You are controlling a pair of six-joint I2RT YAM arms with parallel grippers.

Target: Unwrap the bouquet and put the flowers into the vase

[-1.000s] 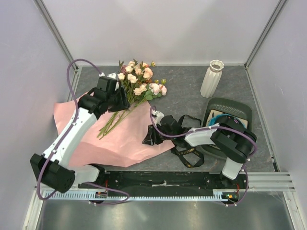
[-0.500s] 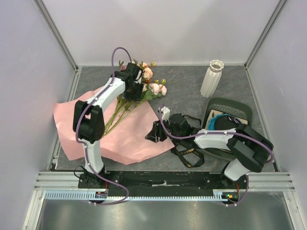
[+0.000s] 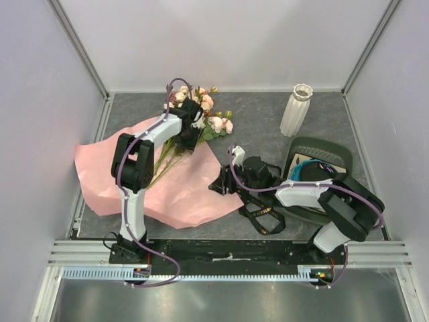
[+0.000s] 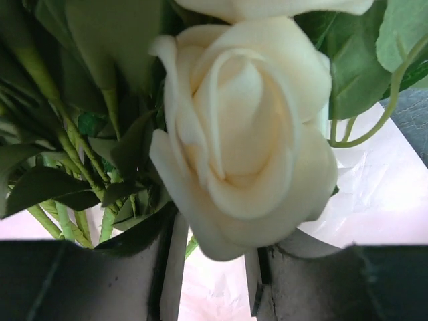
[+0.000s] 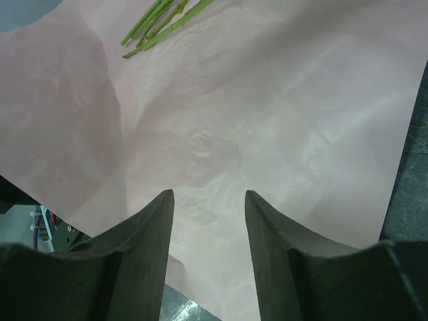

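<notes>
The flowers (image 3: 201, 115) lie loose on the opened pink paper (image 3: 181, 201) in the upper centre-left of the overhead view, heads toward the back wall and stems (image 3: 159, 169) trailing down-left, well apart from the white vase (image 3: 295, 111) at the upper right. The left gripper (image 3: 190, 127) sits right in among the heads; its wrist camera shows the jaws partly apart with a cream rose (image 4: 247, 134) just ahead of the gap and paper visible through it, and nothing is seen clamped. The main risk is a grip taken this high up: closing on blooms and leaves instead of the stems would likely crush a rose, catch only a few flowers and leave the rest behind, or let the bunch fan out so it will not fit the vase's narrow neck. The right gripper (image 5: 208, 234) hangs low over the right edge of the paper at the centre of the overhead view, jaws moderately wide and empty; if it presses or drags there, the sheet could shift and pull the stems with it. The vase looks light and slim, so stems arriving at an angle could tip it. The black ribbon (image 3: 265, 218) lying lower right could snag the right arm.
</notes>
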